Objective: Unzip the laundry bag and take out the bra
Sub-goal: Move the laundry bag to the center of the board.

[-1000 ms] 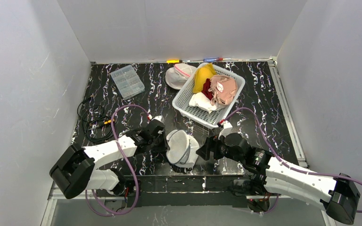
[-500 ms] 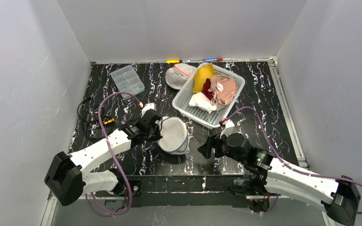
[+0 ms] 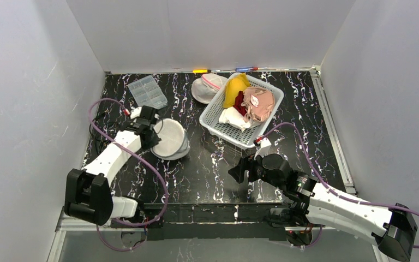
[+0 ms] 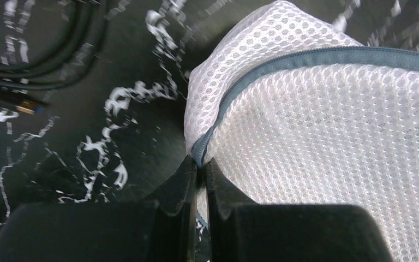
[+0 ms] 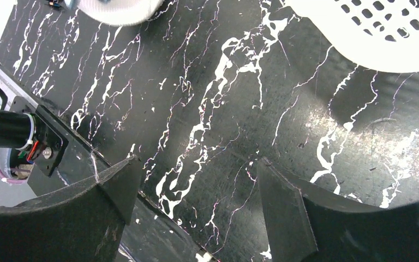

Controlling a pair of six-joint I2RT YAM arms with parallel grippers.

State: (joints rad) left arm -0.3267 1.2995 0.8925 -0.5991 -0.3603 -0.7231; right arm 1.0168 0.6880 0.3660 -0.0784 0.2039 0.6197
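Swinging leftward, the left gripper (image 3: 151,131) is carrying the mesh laundry bag (image 3: 170,139) away from the table's near middle, where it was a second ago. It is now holding the bag beside the black cable coil (image 3: 106,139), below the clear compartment box (image 3: 147,94). The right gripper (image 3: 243,170) is staying where it was, hovering low over the marbled table (image 3: 207,169) near the front edge, well apart from the bag.

That shift is suggesting the bag is being set aside rather than worked on, since the two arms are parting instead of meeting over it. A pinkish padded garment (image 3: 259,103) is lying on top of the clothes in the white basket (image 3: 218,117). It may be the bra, already out, though the overhead view is too coarse to confirm this.

The left wrist view is showing what the overhead one cannot. The fingers (image 4: 177,188) are pinching tight on the bag's grey-blue zipper trim (image 4: 305,57) at the seam, and nothing coloured is showing through the white mesh. Whether the zip is open I cannot tell. The right wrist view is showing its jaws spread wide with nothing between them. Bare table is lying below, with the basket's edge at upper right and the bag's rim at upper left.
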